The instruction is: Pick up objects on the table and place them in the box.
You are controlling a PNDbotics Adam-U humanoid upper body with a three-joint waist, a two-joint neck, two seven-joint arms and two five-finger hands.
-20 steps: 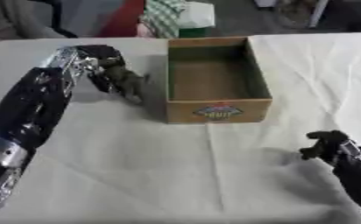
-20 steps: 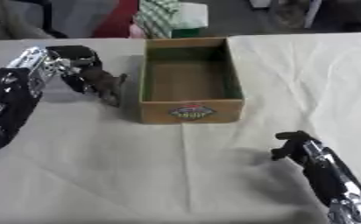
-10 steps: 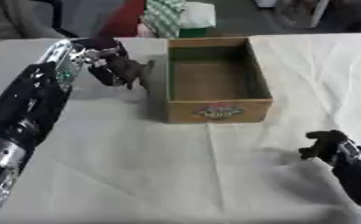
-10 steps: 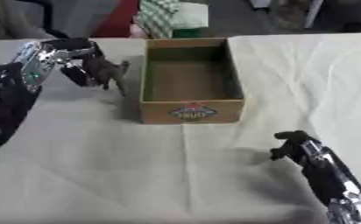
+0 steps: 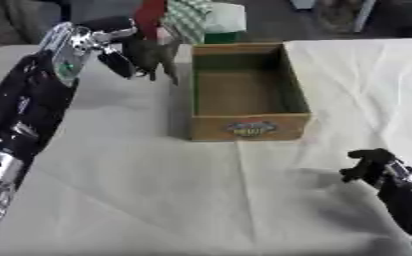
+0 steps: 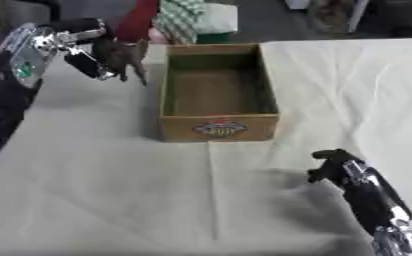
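The left hand is closed around a small dark figure, possibly a toy animal, held just left of the cardboard box. The box appears empty; placement remains. The right hand, curled and empty, idles near the box's front.

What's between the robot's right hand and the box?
Only bare white cloth lies between the right hand and the box, seen in the left eye view.
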